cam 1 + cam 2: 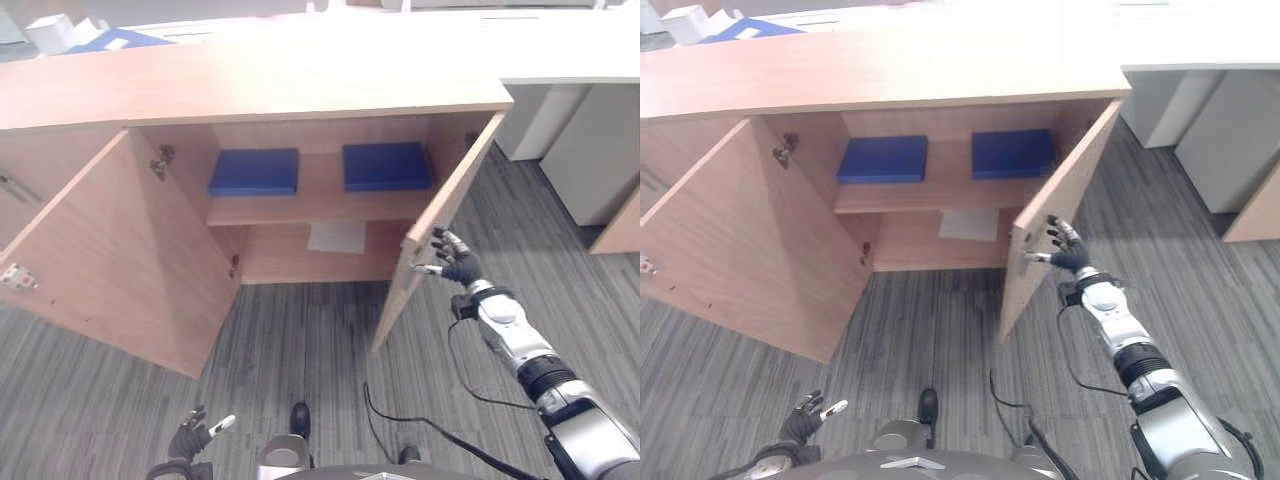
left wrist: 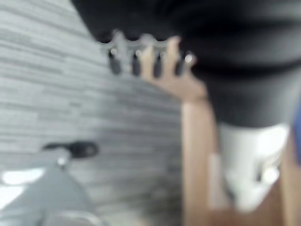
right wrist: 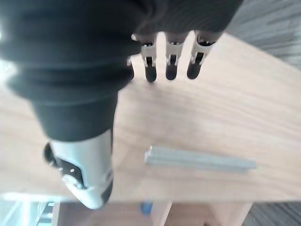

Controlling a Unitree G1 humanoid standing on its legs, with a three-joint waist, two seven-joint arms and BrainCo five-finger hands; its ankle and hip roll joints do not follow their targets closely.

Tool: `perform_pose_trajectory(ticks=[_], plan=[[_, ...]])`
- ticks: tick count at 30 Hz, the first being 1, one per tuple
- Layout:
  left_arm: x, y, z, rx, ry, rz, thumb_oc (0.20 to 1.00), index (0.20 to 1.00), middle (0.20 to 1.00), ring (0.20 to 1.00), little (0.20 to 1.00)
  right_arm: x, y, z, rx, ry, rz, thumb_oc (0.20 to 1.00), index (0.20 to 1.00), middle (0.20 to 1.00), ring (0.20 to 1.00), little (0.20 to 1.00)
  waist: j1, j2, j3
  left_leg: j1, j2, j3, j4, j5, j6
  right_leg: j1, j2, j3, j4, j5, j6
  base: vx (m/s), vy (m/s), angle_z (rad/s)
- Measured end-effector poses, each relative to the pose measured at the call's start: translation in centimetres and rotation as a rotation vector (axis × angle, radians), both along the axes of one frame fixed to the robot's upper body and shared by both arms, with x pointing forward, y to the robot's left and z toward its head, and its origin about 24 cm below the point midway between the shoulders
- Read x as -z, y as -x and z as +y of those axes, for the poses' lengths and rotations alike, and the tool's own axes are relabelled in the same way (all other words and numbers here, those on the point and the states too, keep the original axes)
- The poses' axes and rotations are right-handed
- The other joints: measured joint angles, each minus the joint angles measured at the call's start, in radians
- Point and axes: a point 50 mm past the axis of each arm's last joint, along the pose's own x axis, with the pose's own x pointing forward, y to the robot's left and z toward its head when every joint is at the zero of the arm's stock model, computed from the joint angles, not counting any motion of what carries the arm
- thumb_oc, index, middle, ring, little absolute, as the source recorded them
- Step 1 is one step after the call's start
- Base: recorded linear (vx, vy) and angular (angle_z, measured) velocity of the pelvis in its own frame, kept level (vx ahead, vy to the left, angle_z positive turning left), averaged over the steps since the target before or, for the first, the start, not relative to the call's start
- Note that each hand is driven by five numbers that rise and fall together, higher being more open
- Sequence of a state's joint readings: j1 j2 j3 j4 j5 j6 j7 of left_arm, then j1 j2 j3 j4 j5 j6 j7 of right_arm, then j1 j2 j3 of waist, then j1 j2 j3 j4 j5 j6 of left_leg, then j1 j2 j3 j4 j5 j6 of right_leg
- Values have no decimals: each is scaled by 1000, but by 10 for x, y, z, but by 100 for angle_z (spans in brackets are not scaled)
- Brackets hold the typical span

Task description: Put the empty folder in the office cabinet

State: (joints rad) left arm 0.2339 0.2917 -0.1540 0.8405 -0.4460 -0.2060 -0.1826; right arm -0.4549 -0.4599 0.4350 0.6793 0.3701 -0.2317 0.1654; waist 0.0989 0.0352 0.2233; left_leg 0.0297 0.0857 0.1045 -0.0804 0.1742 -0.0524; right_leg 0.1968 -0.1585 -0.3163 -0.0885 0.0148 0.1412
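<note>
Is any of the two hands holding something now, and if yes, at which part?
Nothing is held. The right hand is open by the right cabinet door; the left hand is open and low, over the floor.

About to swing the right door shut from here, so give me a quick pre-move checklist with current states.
1. Folders in cabinet: two blue folders lie on the shelf: ok.
2. Right hand at right door, fingers open: ok.
3. Contact with that door's outer face: cannot tell.
4. Left hand low and idle over the floor: ok.
5. Left door wide open, untouched: ok.
6. White sheet lies inside, below the shelf: ok.
</note>
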Motion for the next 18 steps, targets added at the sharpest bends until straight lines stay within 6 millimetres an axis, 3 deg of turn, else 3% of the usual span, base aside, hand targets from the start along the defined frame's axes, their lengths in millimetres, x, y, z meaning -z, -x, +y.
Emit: perform_pose_trajectory(ticks=[6,11,16,18], plan=[[0,-1,3,-31,-36,0,1000,1000,1000,1000,1000,-3,-8,35,-69,-13,-17,1000,1000,1000,1000,1000,61,-4,-13,-6,-3,-22,-6,-5,-5,11,-1,-18,2,-2,-3,16,10,14],[0,2,6,-60,-67,11,1000,1000,1000,1000,1000,-13,-21,48,-73,10,-34,1000,1000,1000,1000,1000,100,-3,-35,-7,-3,-32,-7,-7,-1,16,1,-25,0,-9,-13,-8,2,8],[-1,1,9,-83,-92,-1,1000,1000,1000,1000,1000,-8,-29,34,20,49,13,1000,1000,1000,1000,1000,118,2,-62,-12,-4,-39,-7,-7,-1,17,1,-33,-1,-13,-20,-34,29,8],[-6,-4,20,-154,-130,-40,1000,1000,1000,1000,1000,10,-26,7,142,68,99,1000,1000,1000,1000,1000,122,6,-67,-23,-4,-55,-7,-8,-1,14,-1,-51,-1,-14,-21,-29,35,19]])
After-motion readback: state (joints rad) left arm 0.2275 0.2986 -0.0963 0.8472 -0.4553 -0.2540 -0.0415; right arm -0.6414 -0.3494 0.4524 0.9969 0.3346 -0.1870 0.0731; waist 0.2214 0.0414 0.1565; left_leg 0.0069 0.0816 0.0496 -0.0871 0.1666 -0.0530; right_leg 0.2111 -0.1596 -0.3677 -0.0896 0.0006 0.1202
